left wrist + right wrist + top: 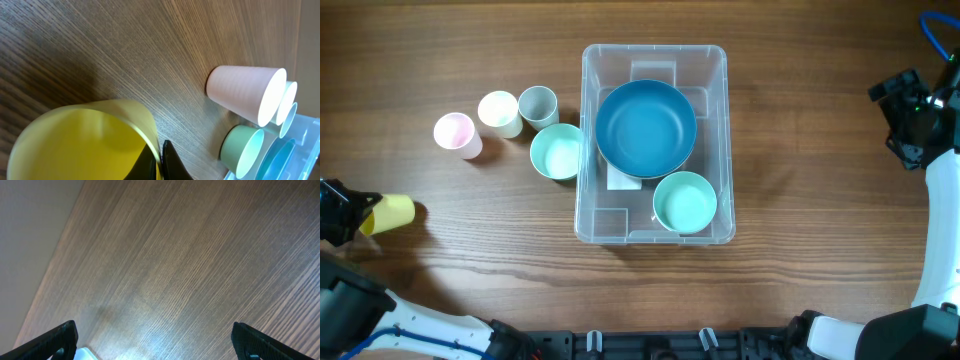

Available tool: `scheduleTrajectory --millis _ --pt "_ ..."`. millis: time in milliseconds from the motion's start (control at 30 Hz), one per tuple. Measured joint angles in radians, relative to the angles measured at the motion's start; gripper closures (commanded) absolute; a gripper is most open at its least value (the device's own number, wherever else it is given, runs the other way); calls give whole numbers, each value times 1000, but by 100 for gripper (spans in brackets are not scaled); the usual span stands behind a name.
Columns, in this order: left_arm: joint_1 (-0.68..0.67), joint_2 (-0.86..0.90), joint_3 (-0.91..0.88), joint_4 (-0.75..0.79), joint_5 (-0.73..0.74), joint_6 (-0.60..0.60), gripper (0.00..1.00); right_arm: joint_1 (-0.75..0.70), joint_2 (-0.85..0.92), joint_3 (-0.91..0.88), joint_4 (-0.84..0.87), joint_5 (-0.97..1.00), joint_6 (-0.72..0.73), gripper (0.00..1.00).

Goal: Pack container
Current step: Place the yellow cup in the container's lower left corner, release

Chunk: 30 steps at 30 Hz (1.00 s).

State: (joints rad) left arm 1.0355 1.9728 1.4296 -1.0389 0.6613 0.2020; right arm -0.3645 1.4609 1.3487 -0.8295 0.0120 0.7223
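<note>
Left claw [363, 216] well apart from container [654, 48]

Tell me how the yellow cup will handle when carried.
The yellow cup looks like thin-walled plastic, so it is probably light and flexible. The left pincer pinches only its rim, so it may pivot or slip. Being round-sided, it would likely roll if dropped.

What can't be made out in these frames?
Overhead: white label mostly under the blue bowl; text unreadable.
Overhead: left tool cut by the frame's left edge.
Left wrist: yellow cup covers part of the table.
Right wrist: right tool fingertips cut by the bottom edge.
</note>
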Motion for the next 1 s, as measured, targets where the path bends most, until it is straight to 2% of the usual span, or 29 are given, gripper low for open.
scheduleTrajectory --millis 167,267,367,567,767,900,1000 --pt "-29 -18 0 0 -3 -32 96 0 0 0 0 0 0 0" --pt "-144 -100 19 -39 -18 -44 96 0 0 0 0 0 0 0" --pt "-347 -223 64 -71 -86 -50 96 0 0 0 0 0 0 0" --pt "-895 -461 120 -82 -202 -73 96 0 0 0 0 0 0 0" --pt "-1325 -463 123 -113 -335 -124 96 0 0 0 0 0 0 0" --pt "-1468 -447 122 -175 -414 -150 96 0 0 0 0 0 0 0" --pt "-1515 -436 116 -181 -448 -163 96 0 0 0 0 0 0 0"
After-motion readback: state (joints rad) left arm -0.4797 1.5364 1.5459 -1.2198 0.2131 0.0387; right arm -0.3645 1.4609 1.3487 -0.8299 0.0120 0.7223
